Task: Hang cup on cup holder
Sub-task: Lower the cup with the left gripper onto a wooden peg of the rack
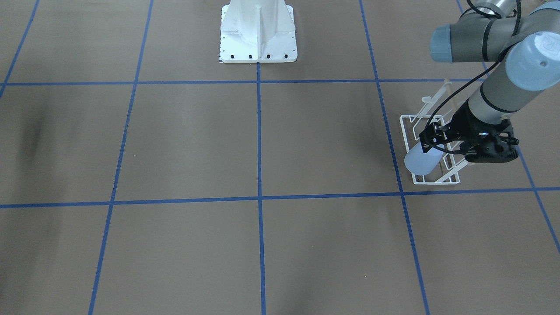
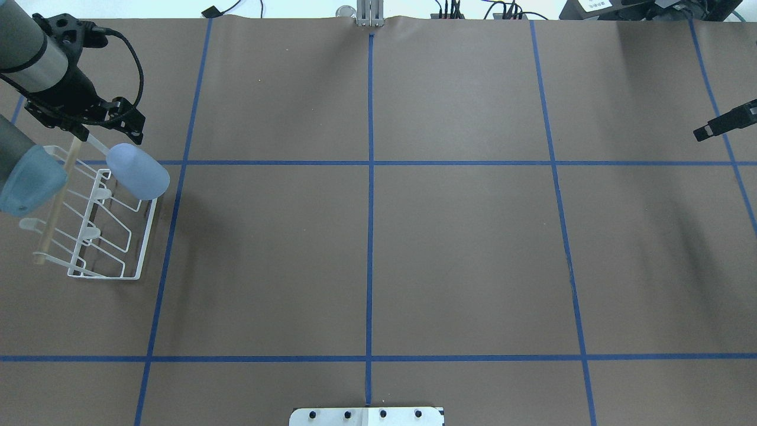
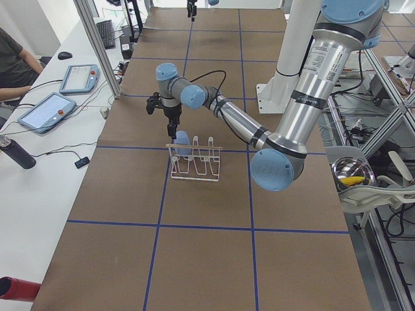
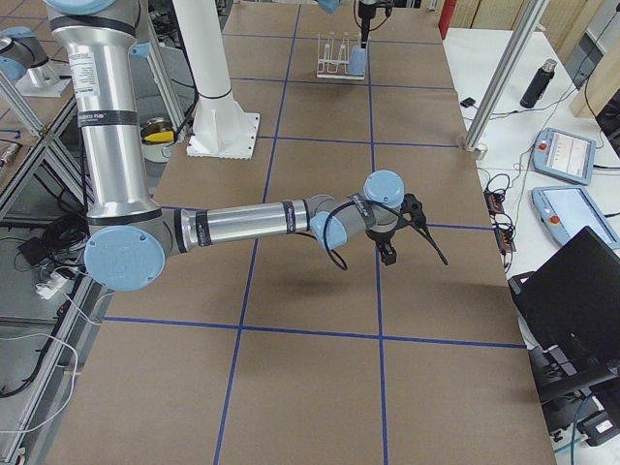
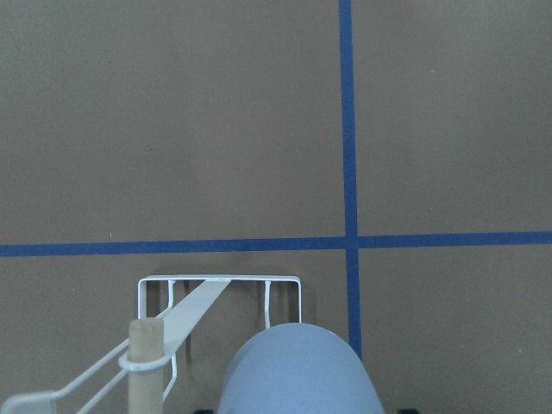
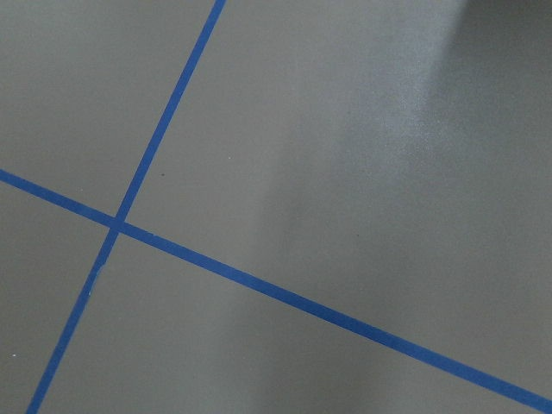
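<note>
The pale blue cup (image 1: 419,161) lies tilted over the far end of the white wire cup holder (image 1: 437,181), its closed bottom pointing outward and up. In the overhead view the cup (image 2: 139,173) sits over an end prong of the holder (image 2: 105,276), beside the wooden rod (image 2: 56,201). My left gripper (image 1: 432,146) is at the cup's rim end and is open. The left wrist view shows the cup's bottom (image 5: 297,371) low and centred, with the holder (image 5: 220,279) beyond it. My right gripper (image 2: 712,127) hangs over bare table at the far right. Its jaws are open.
The large white bolted pedestal (image 1: 258,30) stands at the robot's side of the table, in the middle. Brown paper with blue tape lines (image 2: 369,163) covers the table. Tablets and a person (image 3: 13,58) are at a side desk beyond the far edge.
</note>
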Controlling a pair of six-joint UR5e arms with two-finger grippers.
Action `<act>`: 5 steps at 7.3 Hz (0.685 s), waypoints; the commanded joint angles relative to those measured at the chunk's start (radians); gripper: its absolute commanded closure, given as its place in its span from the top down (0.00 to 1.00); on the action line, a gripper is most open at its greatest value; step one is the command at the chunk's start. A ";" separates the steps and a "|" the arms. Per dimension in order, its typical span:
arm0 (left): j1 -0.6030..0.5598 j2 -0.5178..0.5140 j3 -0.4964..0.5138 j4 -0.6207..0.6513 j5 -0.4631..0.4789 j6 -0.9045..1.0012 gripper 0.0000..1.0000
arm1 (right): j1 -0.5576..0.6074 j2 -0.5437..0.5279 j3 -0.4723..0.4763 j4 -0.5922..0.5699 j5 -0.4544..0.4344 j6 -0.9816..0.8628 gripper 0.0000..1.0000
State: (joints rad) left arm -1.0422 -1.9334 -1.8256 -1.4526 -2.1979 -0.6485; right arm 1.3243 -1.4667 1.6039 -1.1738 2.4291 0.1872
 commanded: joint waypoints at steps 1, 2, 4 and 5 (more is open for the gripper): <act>-0.042 0.058 -0.136 0.031 -0.002 0.027 0.98 | 0.001 0.000 0.017 -0.042 -0.005 -0.002 1.00; -0.094 0.095 -0.152 0.032 -0.002 0.143 0.98 | 0.006 0.003 0.049 -0.120 -0.016 -0.002 1.00; -0.194 0.175 -0.147 0.031 0.000 0.365 0.98 | 0.048 -0.006 0.181 -0.360 -0.071 -0.081 1.00; -0.240 0.195 -0.115 0.023 -0.002 0.435 0.98 | 0.099 -0.009 0.218 -0.479 -0.074 -0.210 1.00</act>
State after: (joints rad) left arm -1.2186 -1.7750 -1.9653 -1.4238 -2.1991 -0.3267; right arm 1.3710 -1.4704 1.7582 -1.4976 2.3699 0.1037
